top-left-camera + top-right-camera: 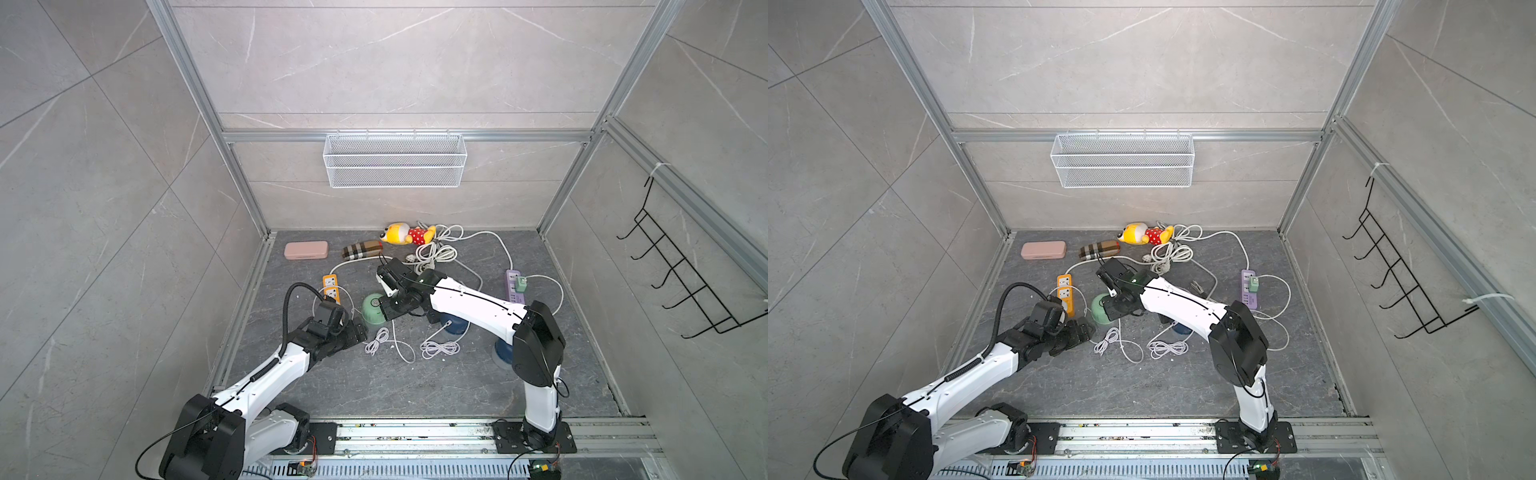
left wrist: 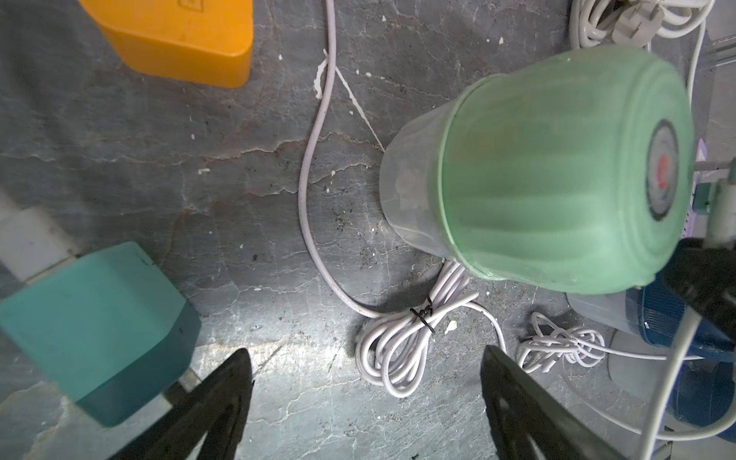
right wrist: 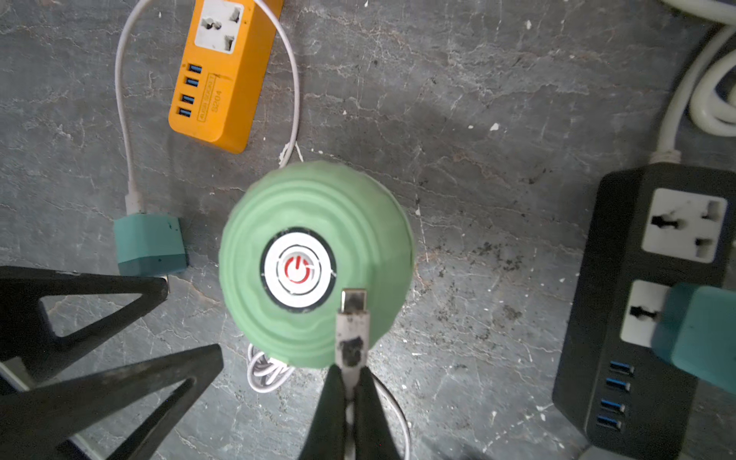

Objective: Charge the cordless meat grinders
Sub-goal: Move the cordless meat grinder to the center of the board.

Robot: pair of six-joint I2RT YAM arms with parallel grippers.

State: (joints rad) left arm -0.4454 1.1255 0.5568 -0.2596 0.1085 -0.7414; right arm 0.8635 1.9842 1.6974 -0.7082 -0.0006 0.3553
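Three dome-shaped grinders stand on the dark, veined stone surface (image 1: 415, 386). The mint green grinder (image 3: 314, 223) is upright near the middle, with a ribbed matte shell, a clear cup base and one round white button (image 3: 298, 271) marked with a red power symbol. One dark blue grinder (image 1: 455, 326) and a second dark blue grinder (image 1: 503, 353) sit to its right, both partly hidden under the right arm.

There are three boxy plastic power strips: orange (image 3: 223, 75), black (image 3: 657, 298) and purple (image 1: 514, 291). There are also three blocky teal adapters: one loose adapter (image 3: 149, 243) beside the green dome, one adapter (image 3: 697, 334) plugged into the black strip and one adapter (image 1: 522, 284) on the purple strip. Two small bundles of thin white cable, one bundle (image 1: 376, 340) and another bundle (image 1: 438, 348), lie just in front of the grinders.

The right gripper (image 3: 350, 372) is clamped on a flat white USB plug (image 3: 352, 318), whose metal tip hangs over the green dome (just beside the button). The left gripper (image 2: 364, 354) has its jaws well apart and holds nothing, low over the surface near the loose adapter.
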